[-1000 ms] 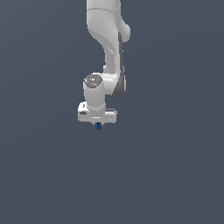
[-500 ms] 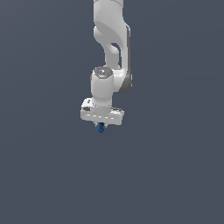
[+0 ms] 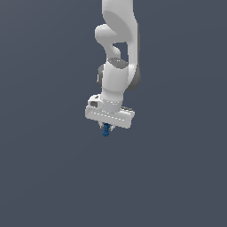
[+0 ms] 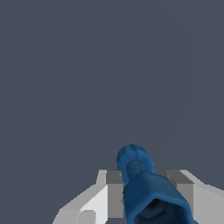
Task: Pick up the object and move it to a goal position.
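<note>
The claw (image 3: 107, 128) pinches the small blue bolt (image 4: 144, 183) between its fingers; the contact area looks small, so a quick swing could twist it loose.

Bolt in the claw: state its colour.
Dark blue. The bolt shows best in the wrist view, pinched in the white claw.

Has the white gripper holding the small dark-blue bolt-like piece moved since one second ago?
Yes. In the exterior view the gripper, shut on the dark-blue bolt-like piece, has shifted slightly toward the exterior view's right, judged against the picture frame; no fixed object is visible.
</note>
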`<state>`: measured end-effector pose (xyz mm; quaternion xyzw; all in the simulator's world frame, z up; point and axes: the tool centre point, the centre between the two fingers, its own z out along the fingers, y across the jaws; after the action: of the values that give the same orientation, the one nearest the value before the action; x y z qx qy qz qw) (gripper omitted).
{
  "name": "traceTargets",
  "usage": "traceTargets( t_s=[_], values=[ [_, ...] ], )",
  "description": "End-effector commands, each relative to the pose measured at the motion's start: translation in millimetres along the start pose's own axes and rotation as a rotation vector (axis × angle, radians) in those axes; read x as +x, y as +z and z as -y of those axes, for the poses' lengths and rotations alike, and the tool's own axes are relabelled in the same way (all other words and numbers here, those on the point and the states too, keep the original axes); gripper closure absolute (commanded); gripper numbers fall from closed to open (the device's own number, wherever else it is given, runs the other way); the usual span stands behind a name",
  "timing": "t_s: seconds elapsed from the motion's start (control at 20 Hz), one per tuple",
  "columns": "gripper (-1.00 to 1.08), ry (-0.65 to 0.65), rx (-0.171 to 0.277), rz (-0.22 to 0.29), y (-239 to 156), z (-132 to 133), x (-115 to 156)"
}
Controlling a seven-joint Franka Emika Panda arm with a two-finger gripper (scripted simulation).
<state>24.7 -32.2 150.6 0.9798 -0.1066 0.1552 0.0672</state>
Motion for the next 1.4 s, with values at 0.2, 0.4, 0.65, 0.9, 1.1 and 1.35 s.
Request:
traceTargets(
  t_s=[0.2,0.4,0.65,0.9,1.1,1.35],
  values=[
    [1.08,0.054,-0.036,-0.082,-26.0,14.5,24.4],
    [1.08,0.085,-0.058,-0.130,-42.1,22.9,38.3],
    [1.08,0.124,-0.086,-0.191,-62.8,33.3,54.9],
    [1.08,0.165,-0.116,-0.253,-84.9,43.8,71.1],
    [1.08,0.199,-0.140,-0.306,-103.9,52.6,84.0],
    [1.08,0.245,-0.174,-0.377,-130.4,64.7,100.4]
  ],
)
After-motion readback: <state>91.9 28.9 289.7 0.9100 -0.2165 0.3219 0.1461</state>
